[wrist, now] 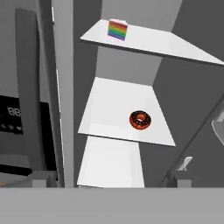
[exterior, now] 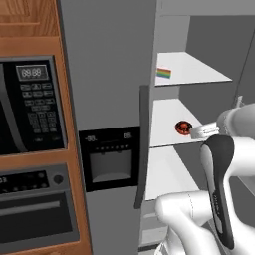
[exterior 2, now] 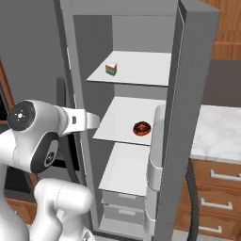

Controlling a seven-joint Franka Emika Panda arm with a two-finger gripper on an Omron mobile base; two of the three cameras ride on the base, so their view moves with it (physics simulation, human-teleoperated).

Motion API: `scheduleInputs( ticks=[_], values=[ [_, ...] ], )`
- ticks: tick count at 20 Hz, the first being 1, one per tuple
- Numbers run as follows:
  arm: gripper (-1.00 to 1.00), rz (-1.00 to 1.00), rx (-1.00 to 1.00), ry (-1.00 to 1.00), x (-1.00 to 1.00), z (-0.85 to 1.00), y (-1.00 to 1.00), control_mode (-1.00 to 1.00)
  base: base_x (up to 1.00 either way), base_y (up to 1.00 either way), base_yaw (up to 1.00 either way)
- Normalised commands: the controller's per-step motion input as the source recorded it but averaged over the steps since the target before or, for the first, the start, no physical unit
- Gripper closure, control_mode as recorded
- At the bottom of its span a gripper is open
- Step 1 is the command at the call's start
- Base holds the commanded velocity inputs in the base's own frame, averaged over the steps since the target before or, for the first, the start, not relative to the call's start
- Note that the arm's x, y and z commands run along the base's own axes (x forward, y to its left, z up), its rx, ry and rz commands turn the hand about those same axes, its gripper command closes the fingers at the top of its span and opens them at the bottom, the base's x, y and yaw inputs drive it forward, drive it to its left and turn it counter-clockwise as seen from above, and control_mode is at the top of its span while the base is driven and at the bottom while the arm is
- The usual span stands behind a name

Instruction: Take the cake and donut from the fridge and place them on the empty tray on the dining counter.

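Kitchen sim, base parked at the fridge (exterior: 109, 64) with its right door swung open, white shelves exposed.

Hand (wrist: 111, 181): fully open, holding nothing. Both fingertips (wrist: 43, 178) sit at the bottom of the hand view, aimed into the fridge from outside the shelf fronts. In the left base view the wrist reaches in from the right, just beside the donut.

Donut (wrist: 140, 120): on the middle shelf (wrist: 118, 105), near the front edge, towards the right side. Nothing else on that shelf.

Cake (wrist: 117, 29): on the top shelf (exterior 2: 141, 66), near the front left corner, upright, well apart from the donut.

Progress, my read: early. Door is open, both items untouched in the fridge, nothing picked, nothing delivered. Left to do: grab the donut, carry it to the tray, come back for the cake, same again. Donut looks like the first target, being nearer the hand.

Clearance: the middle shelf has open space all around the donut, so a front approach is free. Tight spots are the top shelf's underside above it and the open door (exterior 2: 188, 117) close on the right, with bins (exterior 2: 155, 160) sticking into the opening. Left side is bounded by the fridge's centre post (wrist: 63, 87). Lower shelf is bare. Withdraw straight back out before swinging.
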Motion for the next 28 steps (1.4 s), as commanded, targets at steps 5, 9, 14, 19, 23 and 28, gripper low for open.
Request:
scheduleInputs(
  ticks=[5, 9, 14, 19, 23, 28],
  values=[
    [-1.0, 0.0, 0.0, 0.0, 0.0, 0.0, 0.0, 1.0, 0.75, -0.28, 0.0],
    [-1.0, 0.0, 0.0, 0.0, 0.0, 0.0, 0.0, 1.0, 0.56, -0.36, 0.0],
    [-1.0, 0.0, 0.0, 0.0, 0.0, 0.0, 0.0, 1.0, 0.02, -0.36, 0.0],
    [-1.0, 0.0, 0.0, 0.0, 0.0, 0.0, 0.0, 1.0, 0.0, -0.12, 0.0],
    [-1.0, 0.0, 0.0, 0.0, 0.0, 0.0, 0.0, -1.0, 0.0, 0.0, 0.0],
    [-1.0, 0.0, 0.0, 0.0, 0.0, -0.17, -0.18, -1.0, 0.0, 0.0, 0.0]
  ],
)
